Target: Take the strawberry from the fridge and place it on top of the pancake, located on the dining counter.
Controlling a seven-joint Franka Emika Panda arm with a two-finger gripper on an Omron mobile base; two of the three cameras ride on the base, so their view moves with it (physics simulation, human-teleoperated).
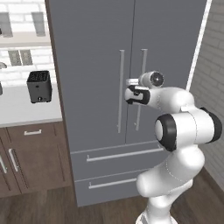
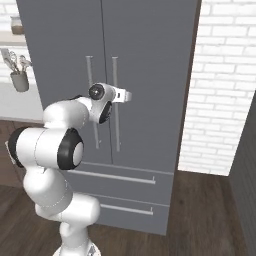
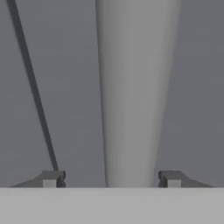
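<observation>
My gripper is right up against the fridge, which I'll use as my landmark. In the hand view my two dark fingertips stand apart with the pale grey bar of a door handle running up between them. There is a gap on each side of the bar, so my jaws are open around it and not pressing on it. A thin dark line slants up the grey door to the left of the bar; it looks like the seam between the two doors.

From the left base view my hand sits at the right-hand handle of the fridge, about halfway up its length, with the left-hand handle just beside it. My white forearm reaches in from the lower right, elbow bent in front of the fridge's lower half. The right base view shows the same: my wrist held level at the handle pair, around mid-height of the doors.

Both fridge doors are shut, flush with each other. Below them the two drawers are shut too, each with a long horizontal pull. The strawberry is not to be seen with the doors closed.

Left of the fridge, farther back, a white counter over brown cabinets carries a black toaster. In the right base view a grey pot of utensils stands on that same side. Right of the fridge runs a white brick wall.
</observation>
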